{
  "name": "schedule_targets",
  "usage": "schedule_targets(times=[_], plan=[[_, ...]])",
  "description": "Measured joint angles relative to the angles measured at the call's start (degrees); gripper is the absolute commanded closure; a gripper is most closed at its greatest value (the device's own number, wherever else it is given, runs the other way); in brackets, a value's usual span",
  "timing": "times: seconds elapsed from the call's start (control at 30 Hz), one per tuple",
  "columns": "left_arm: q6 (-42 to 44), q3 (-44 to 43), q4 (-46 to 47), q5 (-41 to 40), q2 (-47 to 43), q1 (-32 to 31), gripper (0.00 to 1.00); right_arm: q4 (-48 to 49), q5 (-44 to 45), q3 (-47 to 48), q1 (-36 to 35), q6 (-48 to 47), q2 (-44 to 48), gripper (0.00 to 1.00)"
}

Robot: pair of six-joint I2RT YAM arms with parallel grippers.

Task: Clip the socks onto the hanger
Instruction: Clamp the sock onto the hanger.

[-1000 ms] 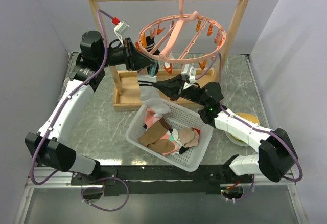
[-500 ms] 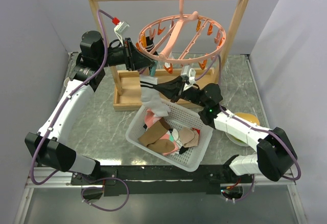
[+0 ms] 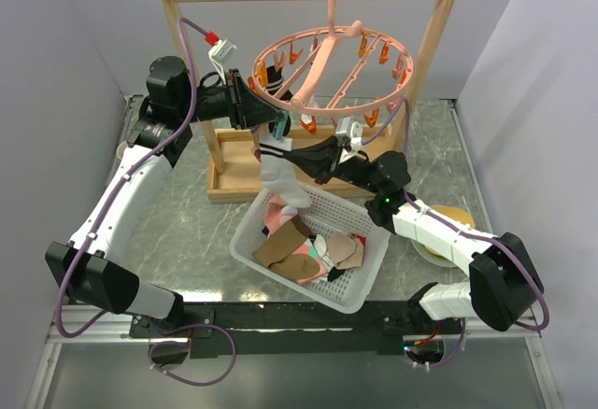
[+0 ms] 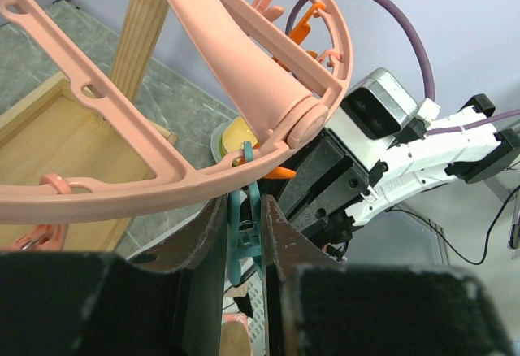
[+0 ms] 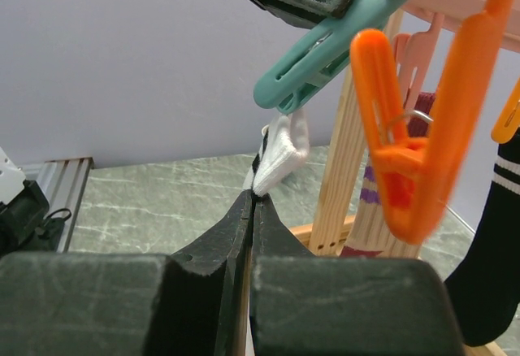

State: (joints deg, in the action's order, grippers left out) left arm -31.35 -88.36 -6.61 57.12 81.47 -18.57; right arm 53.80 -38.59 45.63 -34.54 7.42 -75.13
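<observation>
My left jaws pinch the teal clip on the pink hanger; my right jaws are clenched on the white sock, its cuff just below that clip. If the clip's mouth gapes too little or the hanger swings, I judge the cuff could miss and drop. No readable writing anywhere.

Grey marbled counter carrying three things.
Wooden rack behind, white mesh basket nearer, yellowish dish right.

No legible text or markings anywhere
</observation>
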Motion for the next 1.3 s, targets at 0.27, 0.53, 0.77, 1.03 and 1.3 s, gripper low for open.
schedule_targets(times=[0.27, 0.53, 0.77, 1.03, 1.3], plan=[[0.0, 0.0, 0.1, 0.0, 0.0, 0.0, 0.99, 0.2, -1.4, 0.2, 0.1, 0.5, 0.0, 1.0], [-0.5, 0.0, 0.2, 0.0, 0.0, 0.0, 0.99, 0.5, -3.1, 0.3, 0.1, 1.2, 0.0, 1.0], [-0.9, 0.1, 0.3, 0.0, 0.0, 0.0, 0.99, 0.8, -3.1, 0.7, 0.1, 1.5, 0.0, 1.0], [-0.9, 0.1, 0.3, 0.0, 0.0, 0.0, 0.99, 2.3, -3.1, 1.5, 0.3, 1.8, -0.1, 1.0], [-0.9, 0.1, 0.4, 0.0, 0.0, 0.0, 0.99, 2.5, -2.9, 2.3, 0.9, 2.0, -0.5, 1.0]])
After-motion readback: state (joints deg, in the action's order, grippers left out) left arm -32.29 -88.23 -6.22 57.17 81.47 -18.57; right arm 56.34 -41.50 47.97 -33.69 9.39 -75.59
